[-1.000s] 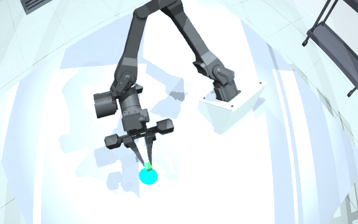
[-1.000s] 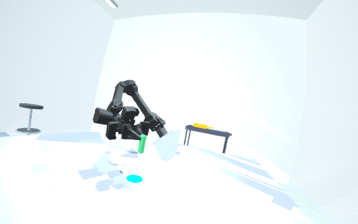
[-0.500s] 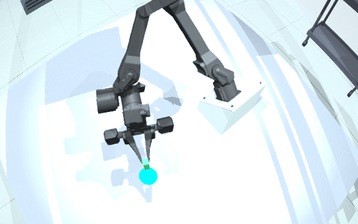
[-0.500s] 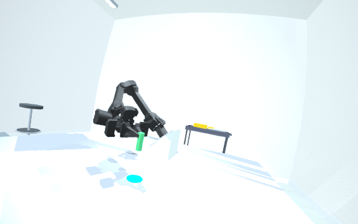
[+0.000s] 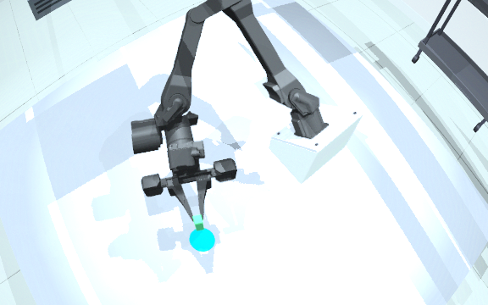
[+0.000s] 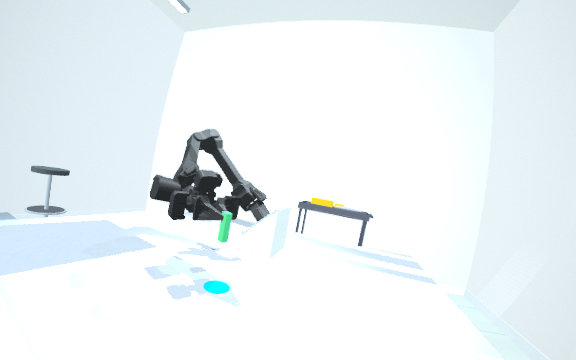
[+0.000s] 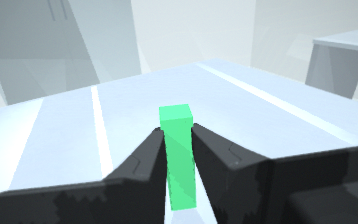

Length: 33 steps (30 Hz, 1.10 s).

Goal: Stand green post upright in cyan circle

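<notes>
The green post (image 5: 198, 224) (image 6: 224, 227) (image 7: 180, 165) is held in the air, close to upright with a slight tilt in the exterior view. My gripper (image 5: 198, 217) (image 6: 225, 216) (image 7: 176, 132) is shut on it near its upper end, one finger on each side. The cyan circle (image 5: 202, 241) (image 6: 216, 287) lies flat on the table. The post hangs above the table, clear of the circle. In the top view its lower end shows at the circle's edge nearer the arm. The circle is not visible in the wrist view.
The arm's white base block (image 5: 307, 158) (image 6: 280, 232) stands on the table to the right of the gripper. A dark cart (image 5: 460, 63) (image 6: 335, 210) with yellow items stands beyond the table. A stool (image 6: 48, 190) stands at the back left. Shadows and bright bands cross the table top.
</notes>
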{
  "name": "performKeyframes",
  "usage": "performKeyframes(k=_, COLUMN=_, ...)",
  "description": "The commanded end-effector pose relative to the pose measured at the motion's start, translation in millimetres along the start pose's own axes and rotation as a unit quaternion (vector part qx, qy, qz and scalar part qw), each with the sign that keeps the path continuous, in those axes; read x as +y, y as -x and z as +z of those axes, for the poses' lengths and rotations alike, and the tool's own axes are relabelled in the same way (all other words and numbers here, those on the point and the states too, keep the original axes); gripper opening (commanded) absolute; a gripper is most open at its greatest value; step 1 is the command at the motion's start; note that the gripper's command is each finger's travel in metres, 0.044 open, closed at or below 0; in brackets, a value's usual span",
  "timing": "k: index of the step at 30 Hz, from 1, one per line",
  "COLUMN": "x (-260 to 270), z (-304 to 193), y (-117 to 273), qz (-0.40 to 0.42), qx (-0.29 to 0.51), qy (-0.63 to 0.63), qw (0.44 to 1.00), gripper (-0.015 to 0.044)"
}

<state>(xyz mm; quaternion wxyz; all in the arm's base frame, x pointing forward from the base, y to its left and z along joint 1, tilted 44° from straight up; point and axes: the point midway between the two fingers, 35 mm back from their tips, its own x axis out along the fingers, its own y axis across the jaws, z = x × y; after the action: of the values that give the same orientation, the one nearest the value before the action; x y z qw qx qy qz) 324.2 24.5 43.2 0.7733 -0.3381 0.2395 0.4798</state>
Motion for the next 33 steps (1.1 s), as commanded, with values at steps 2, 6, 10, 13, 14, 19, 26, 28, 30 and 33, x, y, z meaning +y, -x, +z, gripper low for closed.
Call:
performKeyframes(k=2, x=-1.2, z=-5.6, y=-0.6, qz=0.0, qx=-0.002, qy=0.003, qw=1.0, gripper=0.0023)
performKeyframes(k=6, x=-2.8, z=-23.5, y=-2.6, qz=0.001, qx=0.0, qy=0.004, qw=1.0, gripper=0.0023)
performKeyframes(k=10, x=-3.4, z=-41.5, y=-4.3, qz=0.001, qx=0.001, qy=0.004, qw=1.0, gripper=0.0023)
performKeyframes(k=13, x=-3.2, z=-55.1, y=-5.5, qz=0.001, qx=0.001, qy=0.004, qw=1.0, gripper=0.0023)
performKeyframes(k=14, x=-3.0, z=-59.6, y=-5.8, qz=0.001, qx=0.001, qy=0.004, qw=1.0, gripper=0.0023)
performKeyframes(k=19, x=-0.8, z=-82.1, y=-7.6, qz=0.001, qx=0.0, qy=0.003, qw=1.0, gripper=0.0023)
performKeyframes(k=26, x=-0.5, z=-98.8, y=-10.0, qz=0.001, qx=0.001, qy=0.001, qw=1.0, gripper=0.0023)
performKeyframes(k=28, x=-0.7, z=-106.3, y=-11.6, qz=0.002, qx=0.003, qy=-0.001, qw=1.0, gripper=0.0023)
performKeyframes(k=30, x=-0.7, z=-108.9, y=-12.1, qz=0.003, qx=0.003, qy=-0.001, qw=1.0, gripper=0.0023)
performKeyframes(k=33, x=-0.7, z=-108.9, y=-12.1, qz=0.003, qx=0.003, qy=-0.001, qw=1.0, gripper=0.0023)
